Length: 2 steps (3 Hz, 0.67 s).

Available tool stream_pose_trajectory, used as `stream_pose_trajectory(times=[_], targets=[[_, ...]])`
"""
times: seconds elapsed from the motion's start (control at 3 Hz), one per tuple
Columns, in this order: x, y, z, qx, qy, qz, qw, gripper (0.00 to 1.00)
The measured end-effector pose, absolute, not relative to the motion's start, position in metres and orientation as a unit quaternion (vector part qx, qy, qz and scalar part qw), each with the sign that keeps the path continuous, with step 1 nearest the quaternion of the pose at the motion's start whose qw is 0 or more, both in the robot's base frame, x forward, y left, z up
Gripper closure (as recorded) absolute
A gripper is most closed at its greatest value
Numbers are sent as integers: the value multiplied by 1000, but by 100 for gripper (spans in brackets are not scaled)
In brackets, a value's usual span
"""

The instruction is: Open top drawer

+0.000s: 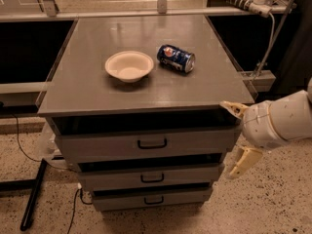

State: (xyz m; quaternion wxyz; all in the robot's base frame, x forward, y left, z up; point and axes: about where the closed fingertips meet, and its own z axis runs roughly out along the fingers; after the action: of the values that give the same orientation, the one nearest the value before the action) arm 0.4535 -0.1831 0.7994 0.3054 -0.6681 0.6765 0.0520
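The top drawer (112, 146) is the widest grey front under the cabinet top, with a small black bar handle (152, 144). It sits pushed in, with a dark gap above it. Two narrower grey drawers (151, 177) lie below it. My gripper (237, 135) is at the cabinet's right front corner, level with the top drawer and to the right of its front. Its two pale fingers are spread wide apart, one fingertip (230, 107) near the tabletop edge and the other (242, 163) lower down. It holds nothing.
On the grey cabinet top (83, 91) stand a white bowl (128, 66) and a blue soda can (176, 58) lying on its side. A black stand leg (33, 194) and cables lie on the speckled floor to the left. A rail with a white cable (267, 28) runs at the right.
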Motion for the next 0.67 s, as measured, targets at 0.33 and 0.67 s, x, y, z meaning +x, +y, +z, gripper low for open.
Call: stream_pose_trajectory(times=[0.33, 0.67], targets=[[463, -185, 773, -664, 684, 33, 300, 0], [473, -183, 753, -667, 683, 7, 296, 0]])
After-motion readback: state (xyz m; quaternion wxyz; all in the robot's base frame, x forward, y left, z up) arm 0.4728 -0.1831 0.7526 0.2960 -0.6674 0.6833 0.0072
